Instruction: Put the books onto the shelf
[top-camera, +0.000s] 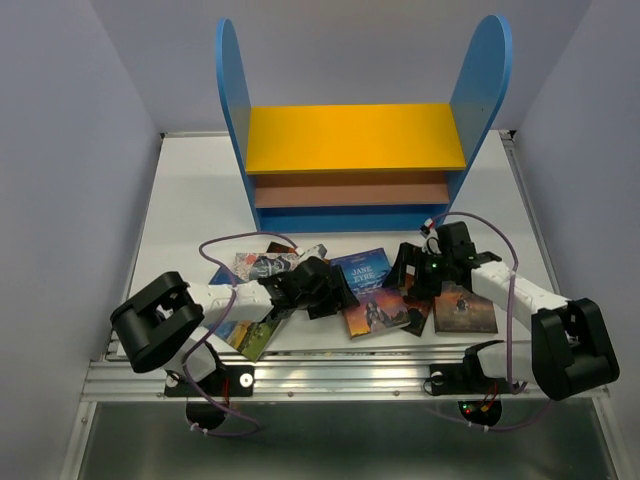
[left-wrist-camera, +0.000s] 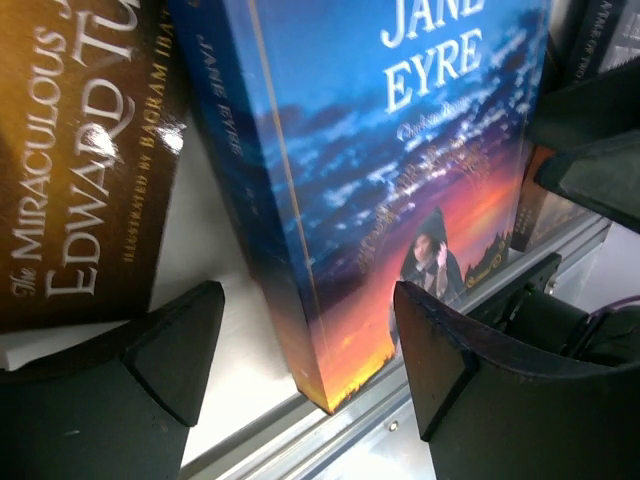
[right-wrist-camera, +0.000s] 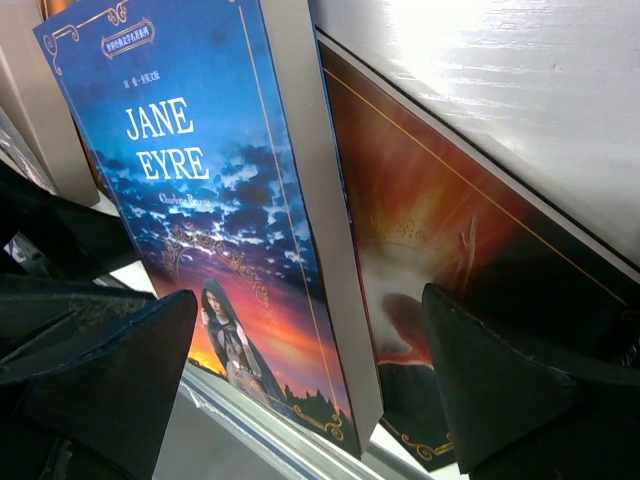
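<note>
Jane Eyre (top-camera: 372, 285) lay cover-up among other paperbacks (top-camera: 465, 308) before the shelf (top-camera: 355, 135); left gripper (left-wrist-camera: 305, 320) and right gripper (right-wrist-camera: 308, 300) both stood wide, straddling its opposite edges.

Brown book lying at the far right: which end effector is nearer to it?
Right. The right end effector sits just left of the brown book; the left end effector is farther left, beyond Jane Eyre.

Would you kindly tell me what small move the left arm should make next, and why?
Probably close the left gripper on the spine edge of Jane Eyre: it is open, with a finger on either side of that edge, and the right gripper, also open, straddles the book's opposite edge.
</note>
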